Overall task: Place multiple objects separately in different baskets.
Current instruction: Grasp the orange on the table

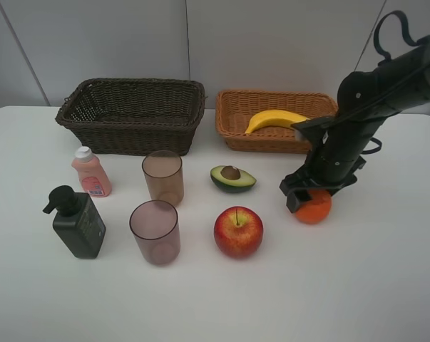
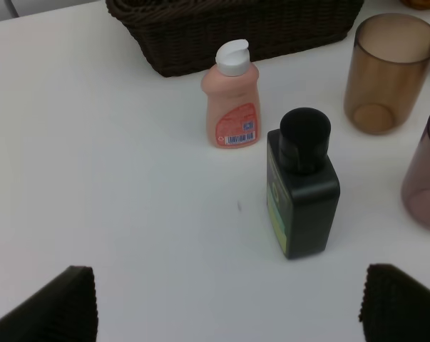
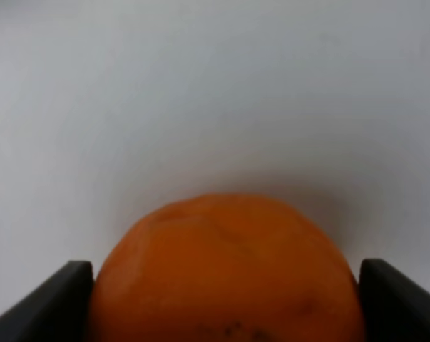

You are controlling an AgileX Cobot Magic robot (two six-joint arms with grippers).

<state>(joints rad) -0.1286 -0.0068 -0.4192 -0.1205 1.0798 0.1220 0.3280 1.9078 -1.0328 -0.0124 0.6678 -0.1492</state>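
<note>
My right gripper [image 1: 311, 196] is down on the table with its fingers closed against both sides of the orange [image 1: 316, 208], which fills the lower middle of the right wrist view [image 3: 225, 285]. The banana [image 1: 275, 119] lies in the light tan basket [image 1: 264, 140]. The dark brown basket [image 1: 132, 84] holds nothing I can see. On the table are the avocado half [image 1: 232, 178], the red apple [image 1: 238, 231], two translucent cups [image 1: 162, 177] [image 1: 155, 231], the pink bottle [image 1: 92, 174] and the dark pump bottle [image 1: 78, 222]. My left gripper [image 2: 225, 306] hangs open above the table, short of the pump bottle [image 2: 302, 192] and pink bottle [image 2: 232, 107].
Both baskets stand side by side along the back of the white table [image 1: 357, 285], against a grey wall. The apple sits close to the left of the orange. In the left wrist view a cup [image 2: 389, 71] stands beside the dark basket [image 2: 236, 28].
</note>
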